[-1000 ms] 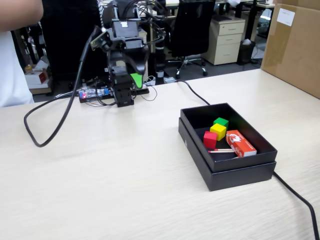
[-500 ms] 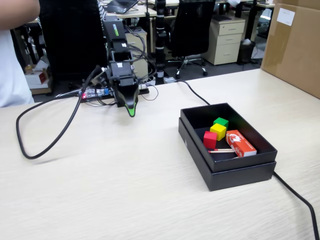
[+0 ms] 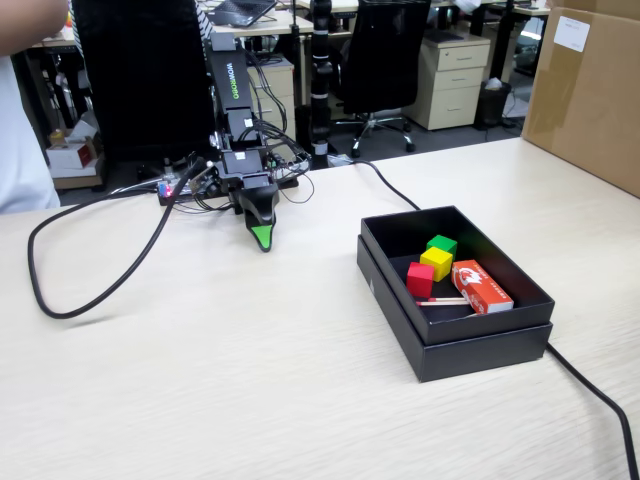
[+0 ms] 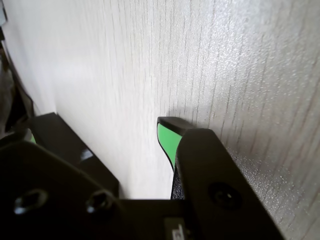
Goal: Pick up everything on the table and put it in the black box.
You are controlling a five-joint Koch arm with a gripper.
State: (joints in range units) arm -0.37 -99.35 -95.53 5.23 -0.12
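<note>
The red cube [image 3: 420, 279], the yellow cube [image 3: 436, 262] and the green cube [image 3: 441, 243] lie close together inside the black box [image 3: 480, 356], on the right of the table [image 3: 250, 390] in the fixed view. My gripper [image 3: 262, 238] is far to their left. It points down with its green tip at the tabletop, and it holds nothing. In the wrist view my gripper [image 4: 110, 122] shows a green-padded finger [image 4: 167, 140] on the right and a black finger on the left, with bare table between them. The wrist view shows no cubes.
A flat orange-red matchbox [image 3: 481, 286] and a matchstick [image 3: 445, 300] also lie in the box. A black cable [image 3: 90, 290] loops over the table on the left, and another [image 3: 590, 390] runs past the box. A big brown carton [image 3: 590, 90] stands at the back right.
</note>
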